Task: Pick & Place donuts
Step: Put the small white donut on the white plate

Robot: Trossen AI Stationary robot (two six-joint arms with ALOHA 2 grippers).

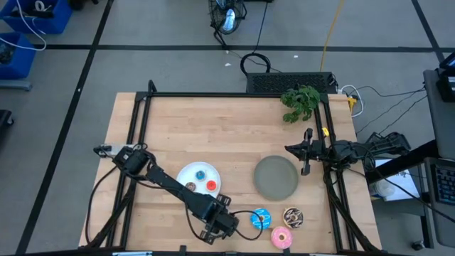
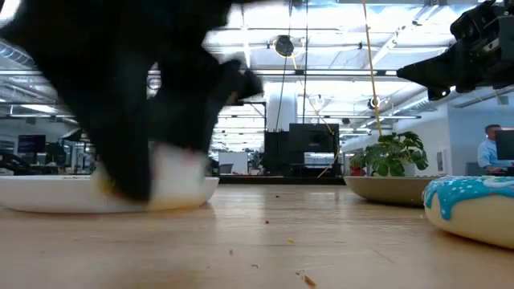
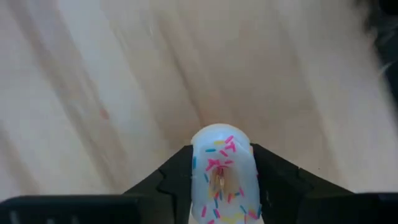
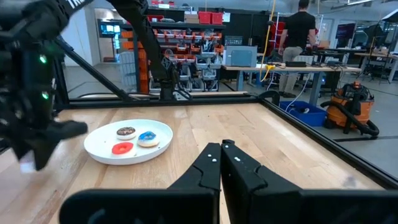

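Observation:
My left gripper [image 1: 217, 226] is near the table's near edge, just in front of the white plate [image 1: 186, 173], shut on the tiny whitish sprinkled donut [image 3: 221, 177]. In the low view it is a dark blur [image 2: 136, 120] with the whitish donut [image 2: 175, 175] under it. Tiny blue [image 1: 201, 173], red [image 1: 211, 186] and brown [image 1: 190, 187] donuts lie on the white plate. The larger blue [image 1: 261, 218], chocolate [image 1: 293, 217] and pink [image 1: 281, 237] donuts lie flat on the table to its right. My right gripper [image 1: 306, 158] is shut and waits at the table's right side beside the grey plate [image 1: 276, 178]. My left gripper pinches the whitish donut between its two fingers, one finger [image 3: 171, 171] on each side of the ring's outer edge [image 3: 198, 163]. The fingers come from above, pointing down. The ring is held flat between them, its hole [image 3: 220, 180] toward the wrist camera. It looks just clear of the table.
A green leafy plant [image 1: 300, 101] sits at the far right corner. Black frame rails [image 1: 142, 114] run along the table's left, far and right sides. Bare wood spans the table's far half. A person [image 4: 300, 28] stands in the room beyond.

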